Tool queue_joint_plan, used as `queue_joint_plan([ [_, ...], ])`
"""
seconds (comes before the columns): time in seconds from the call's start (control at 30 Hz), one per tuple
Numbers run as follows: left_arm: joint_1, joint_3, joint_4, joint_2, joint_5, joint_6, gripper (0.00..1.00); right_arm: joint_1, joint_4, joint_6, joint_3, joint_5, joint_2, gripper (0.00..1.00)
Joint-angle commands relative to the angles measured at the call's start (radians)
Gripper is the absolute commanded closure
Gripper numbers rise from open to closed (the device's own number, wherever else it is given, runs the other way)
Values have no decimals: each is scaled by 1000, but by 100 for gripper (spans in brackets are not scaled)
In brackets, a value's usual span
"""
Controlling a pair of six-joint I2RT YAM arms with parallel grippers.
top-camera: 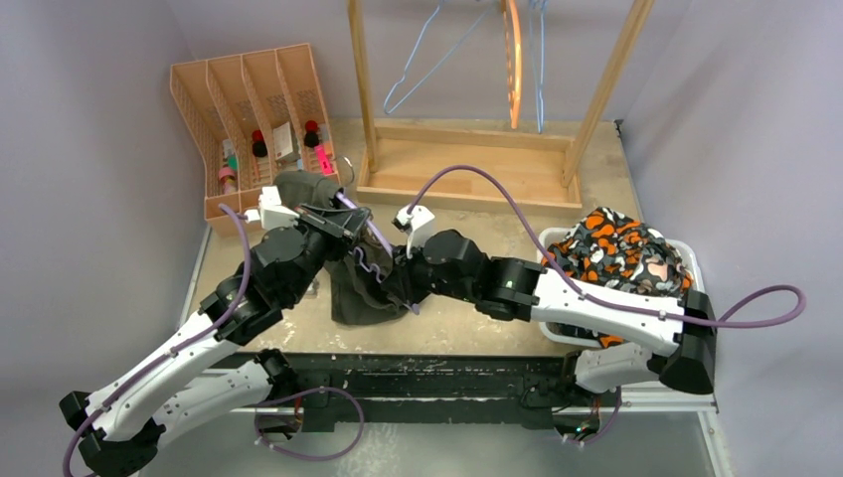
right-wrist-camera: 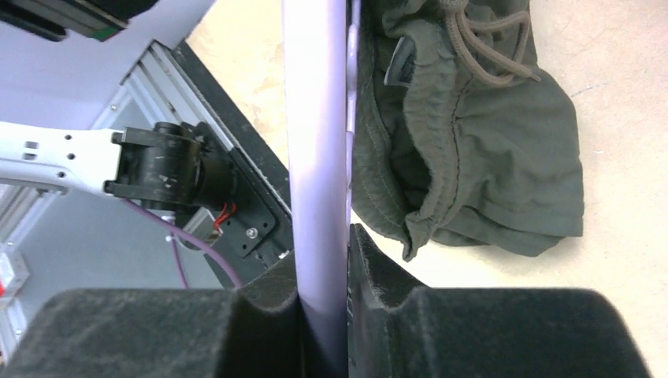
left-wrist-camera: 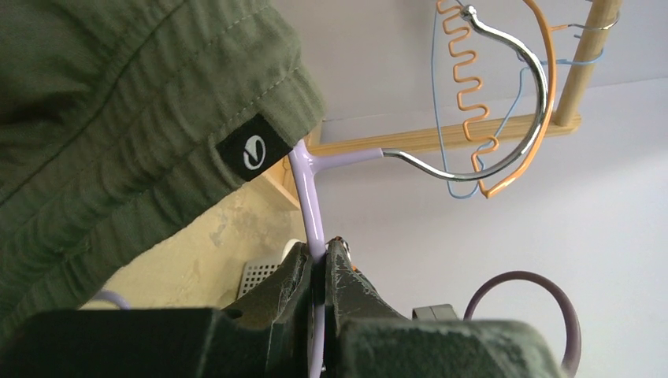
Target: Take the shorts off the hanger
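Observation:
The olive green shorts (top-camera: pixel 360 294) hang on a lilac hanger (top-camera: pixel 377 238) held between my two grippers above the table's middle. In the left wrist view the shorts (left-wrist-camera: pixel 118 118) fill the upper left. My left gripper (left-wrist-camera: pixel 319 253) is shut on the lilac hanger (left-wrist-camera: pixel 309 206) just below its metal hook (left-wrist-camera: pixel 504 150). In the right wrist view my right gripper (right-wrist-camera: pixel 323 244) is shut on the hanger's bar (right-wrist-camera: pixel 317 142). There the shorts (right-wrist-camera: pixel 488 150) sag onto the table, drawstring showing. The camouflage shorts (top-camera: pixel 618 248) lie in a white basket (top-camera: pixel 688 256). The black and blue-grey shorts are not in view.
A wooden rack (top-camera: pixel 467 169) stands at the back with a blue hanger (top-camera: pixel 418 60) and an orange hanger (top-camera: pixel 513 60) on it. A wooden organizer (top-camera: pixel 253 109) with small items is at the back left. The basket sits at the right edge.

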Motion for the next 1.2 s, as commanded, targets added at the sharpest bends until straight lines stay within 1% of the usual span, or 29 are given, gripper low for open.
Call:
queue_joint_plan([
  [0.0, 4, 61, 64, -22, -27, 19, 100, 0, 78, -7, -34, 26, -90, 90],
  [0.03, 4, 64, 65, -22, -27, 28, 100, 1, 78, -5, -37, 31, -93, 97],
  [0.07, 4, 67, 73, -20, -16, 51, 98, 1, 75, 0, -38, 40, -94, 100],
  [0.13, 4, 77, 79, -16, 10, 98, 94, 1, 48, 28, -29, 71, -89, 100],
  [0.17, 4, 85, 56, -13, 6, 92, 94, 1, 40, 35, -27, 78, -87, 100],
  [0.23, 4, 83, 22, -14, -10, 60, 98, 1, 37, 38, -27, 70, -85, 100],
  [0.27, 4, 73, 32, -19, -8, 62, 96, 1, 32, 43, -28, 70, -85, 100],
  [0.3, 4, 65, 43, -22, -4, 66, 90, 1, 31, 52, -32, 70, -89, 100],
  [0.33, 4, 64, 37, -23, -3, 64, 80, 2, 34, 61, -36, 73, -95, 100],
  [0.4, 4, 73, 8, -23, 1, 84, 66, 1, 40, 72, -49, 83, -110, 100],
  [0.5, 4, 112, -107, -25, 2, 129, 53, 1, 17, 110, -68, 98, -135, 100],
  [0.57, 3, 140, -200, -40, -9, 173, 48, 2, 25, 112, -81, 114, -151, 100],
  [0.63, 4, 155, -275, -62, -35, 221, 45, 1, 51, 103, -99, 104, -169, 100],
  [0.67, 4, 161, -310, -73, -58, 238, 42, 1, 60, 103, -107, 106, -175, 100],
  [0.73, 3, 181, -391, -82, -121, 261, 40, 1, 66, 101, -118, 106, -179, 100],
  [0.83, 4, 220, -491, -74, -214, 318, 37, 2, 49, 93, -113, 104, -173, 100],
  [0.9, 3, 244, -527, -51, -242, 365, 34, 1, 46, 87, -110, 93, -172, 100],
  [0.97, 4, 275, -535, -5, -225, 454, 33, 1, 37, 85, -105, 87, -174, 100],
  [1.03, 4, 337, -582, 66, -220, 522, 31, 1, 29, 85, -106, 86, -179, 100],
  [1.1, 3, 374, -559, 131, -166, 625, 25, 1, 21, 91, -109, 92, -186, 100],
  [1.17, 4, 418, -562, 193, -111, 676, 23, 1, 19, 97, -115, 96, -193, 100],
])
